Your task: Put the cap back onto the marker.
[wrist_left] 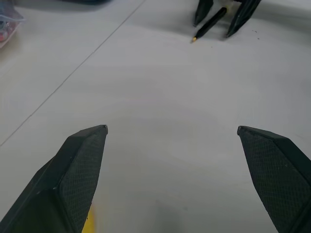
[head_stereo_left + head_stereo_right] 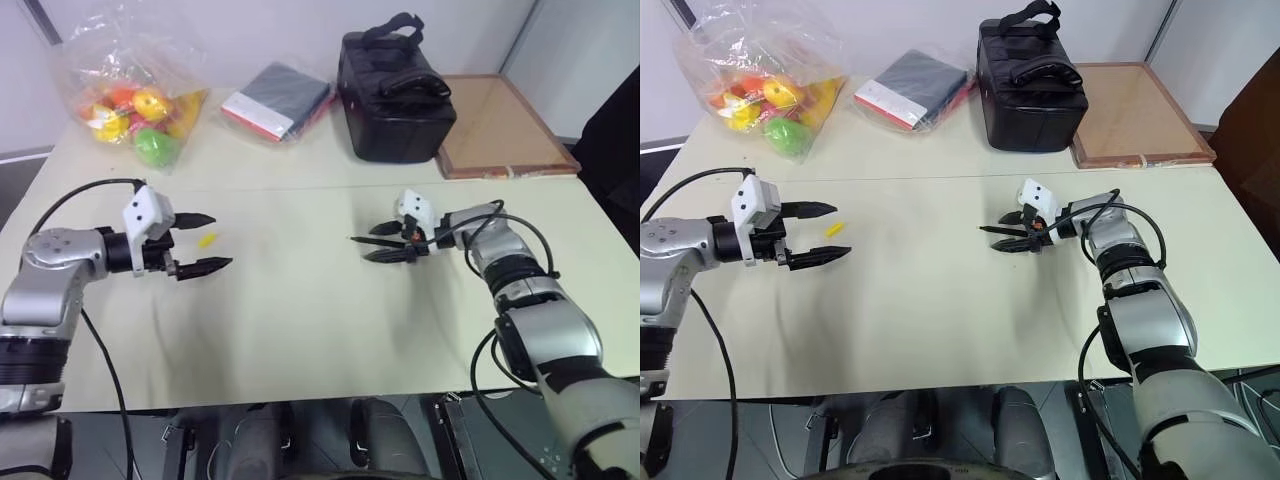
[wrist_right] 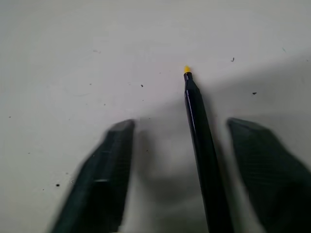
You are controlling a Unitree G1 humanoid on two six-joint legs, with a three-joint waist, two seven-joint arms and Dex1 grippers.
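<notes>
The marker (image 2: pixel 378 240) is thin and black with a small yellow tip, and it lies flat on the pale table (image 2: pixel 300 320) right of centre. My right gripper (image 2: pixel 368 244) is low over it, pointing left, open, with one finger on each side of the marker (image 3: pixel 197 126) and a gap left on both sides. The cap (image 2: pixel 207 239), tiny and bright yellow, lies on the table to the left. My left gripper (image 2: pixel 220 240) is wide open and level there, and the cap (image 1: pixel 89 223) shows beside one of its fingers (image 1: pixel 80 170).
At the back left is a clear bag of coloured toys (image 2: pixel 130 95). A wrapped dark packet (image 2: pixel 278 100) and a black bag (image 2: pixel 395 95) stand at the back centre, and a wooden-framed board (image 2: pixel 500 125) lies at the back right.
</notes>
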